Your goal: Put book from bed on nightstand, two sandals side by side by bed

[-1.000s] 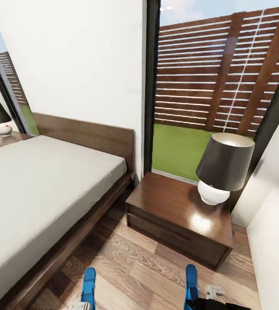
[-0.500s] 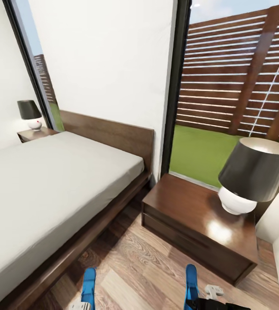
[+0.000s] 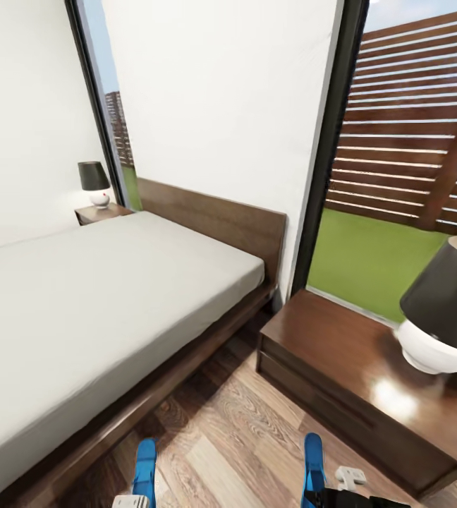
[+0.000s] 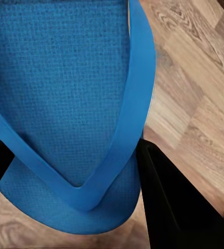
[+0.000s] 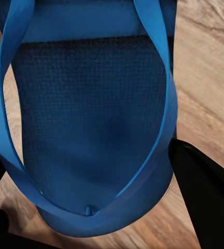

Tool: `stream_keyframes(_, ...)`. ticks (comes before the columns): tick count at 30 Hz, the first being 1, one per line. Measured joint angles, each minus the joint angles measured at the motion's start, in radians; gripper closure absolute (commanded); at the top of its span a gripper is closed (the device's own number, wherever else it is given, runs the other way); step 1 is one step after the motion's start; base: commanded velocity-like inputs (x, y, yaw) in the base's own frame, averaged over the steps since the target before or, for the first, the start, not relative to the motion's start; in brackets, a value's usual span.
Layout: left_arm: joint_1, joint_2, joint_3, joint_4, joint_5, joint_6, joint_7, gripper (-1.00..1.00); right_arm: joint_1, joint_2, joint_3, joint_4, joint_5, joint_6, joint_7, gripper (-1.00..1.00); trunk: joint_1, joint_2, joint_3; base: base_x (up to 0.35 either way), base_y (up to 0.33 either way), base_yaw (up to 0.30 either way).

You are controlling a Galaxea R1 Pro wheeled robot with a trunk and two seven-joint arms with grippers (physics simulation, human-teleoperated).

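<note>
Each gripper pinches one sandal, left sandal [image 3: 144, 462] at seven o'clock, right sandal [image 3: 313, 460] at five, carried over the floor [image 3: 235, 430] between bed [image 3: 80, 310] and nightstand [image 3: 355, 367] (presumably for setting down bedside).

My blue flip-flop sandal [image 4: 65, 88] looks matt, finely pebbled foam. Dark brown wooden nightstand [image 3: 359, 367] top is glossy. Brown plank floor [image 3: 235, 437] shows grain.

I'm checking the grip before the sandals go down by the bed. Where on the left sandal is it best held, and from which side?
Judging by the left wrist view, best at the toe end of the left sandal, fingers pinching across its flat sole, one at each edge. The sole is thin and narrow there, and the V-shaped strap meets between them, so it shouldn't slide out.
</note>
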Motion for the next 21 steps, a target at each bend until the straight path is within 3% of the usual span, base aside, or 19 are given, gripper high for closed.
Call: stream_keyframes(21,0.000,0.000,0.000,0.000,0.000,0.000,0.000,1.00,0.000,0.000,0.000,0.000,0.000,0.000,0.000,1.00,0.000,0.000,0.000,0.000,0.000,0.288)
